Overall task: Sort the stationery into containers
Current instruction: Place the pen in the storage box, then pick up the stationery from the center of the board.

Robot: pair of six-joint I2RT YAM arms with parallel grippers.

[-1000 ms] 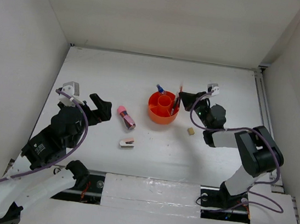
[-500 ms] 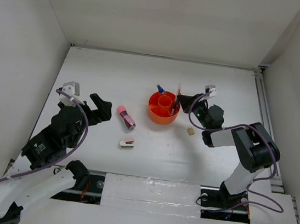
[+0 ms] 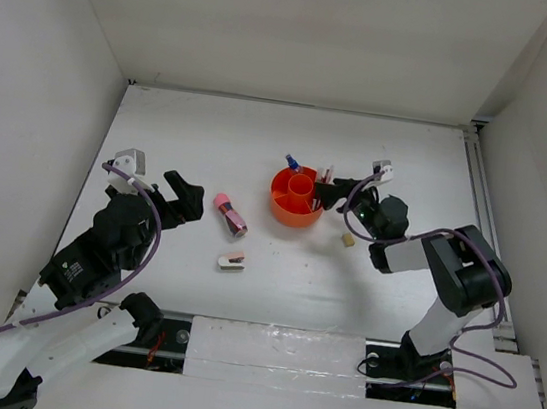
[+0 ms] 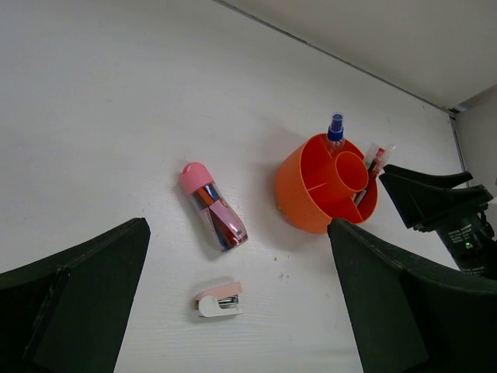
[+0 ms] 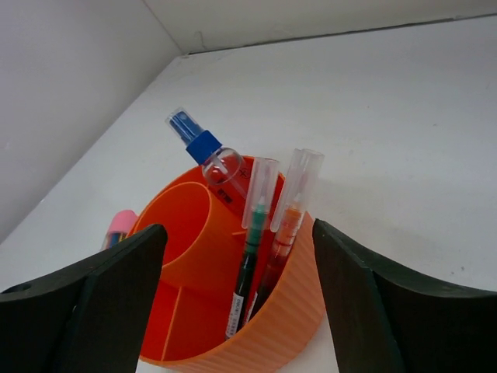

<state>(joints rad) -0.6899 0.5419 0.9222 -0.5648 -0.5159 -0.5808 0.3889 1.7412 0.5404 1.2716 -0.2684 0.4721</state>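
The orange organizer tub (image 3: 298, 198) stands mid-table. In the right wrist view a thin dark pen (image 5: 250, 264) and a thin red pen (image 5: 284, 237) lean side by side in an outer compartment of the tub (image 5: 295, 326), with a blue-capped clear bottle (image 5: 208, 149) behind them. My right gripper (image 3: 335, 195) is open at the tub's right rim, holding nothing, its fingers either side of the pens. A pink-capped tube (image 3: 230, 215), a white-and-pink stapler (image 3: 232, 262) and a tan eraser (image 3: 348, 240) lie on the table. My left gripper (image 3: 175, 202) hovers open, left of the tube.
White walls close in the table on the left, back and right. A metal rail (image 3: 478, 221) runs along the right edge. In the left wrist view the tube (image 4: 213, 206) and stapler (image 4: 219, 300) lie between my fingers, with the tub (image 4: 318, 194) farther right.
My right gripper has opened around the red pen, which still leans in the tub beside the dark pen. The left arm has not moved.
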